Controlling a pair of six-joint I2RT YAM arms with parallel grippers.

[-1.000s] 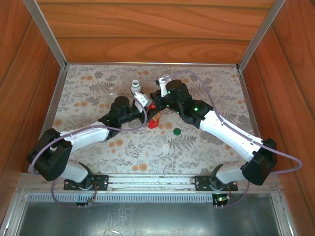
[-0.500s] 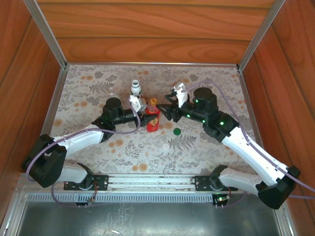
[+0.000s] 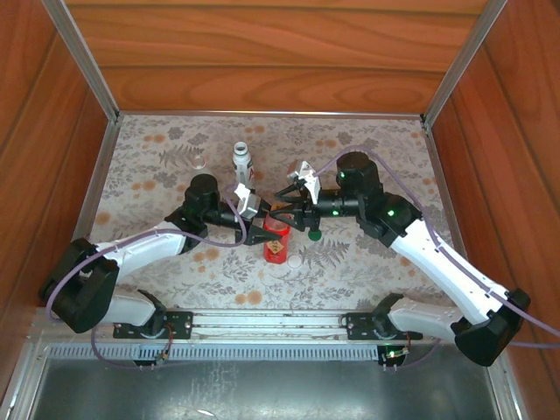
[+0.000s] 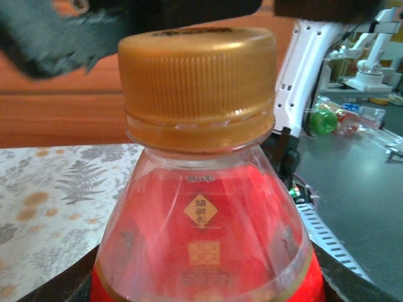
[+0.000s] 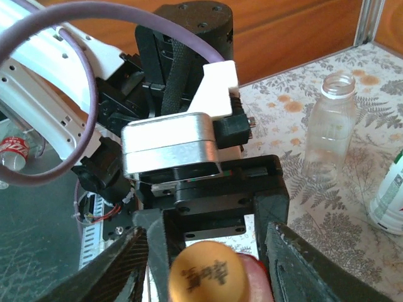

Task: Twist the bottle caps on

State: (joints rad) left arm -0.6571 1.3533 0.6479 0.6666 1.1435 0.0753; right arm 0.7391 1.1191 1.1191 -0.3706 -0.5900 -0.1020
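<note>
On the flower-patterned table (image 3: 157, 254), boxed in by wooden walls (image 3: 262, 52), the work is gathered near the middle, presumably because one side must steady a bottle while the other turns its lid. The left gripper (image 3: 259, 229) is clamped on the body of the translucent red plastic bottle (image 3: 276, 247) and holds it upright. I judge this is so the neck cannot spin when a twist comes from above. The right gripper (image 3: 283, 215) comes in from the opposite side at cap height. In its wrist view its black fingers (image 5: 123, 264) stand apart on either side of the golden-brown ribbed plastic cap (image 4: 198, 82). They seem to be clear of it rather than pinching, though the frame edge cuts off their lower parts. That cap sits level on the red bottle's neck, its ring close down against the shoulder, but whether it is fully tight cannot be told. Toward the far side, apart from this work, stand the white plastic bottle with a printed label (image 3: 242, 163) and the clear colourless plastic bottle (image 5: 327, 126), the clear one's mouth plainly open. Their likely lids lie flat on the table near the red bottle. The small round green plastic cap (image 3: 314, 234) is just beside the right gripper, and the small round white plastic cap (image 3: 296, 261) lies a little nearer the bases. Both look easy to reach for a later pick.
</note>
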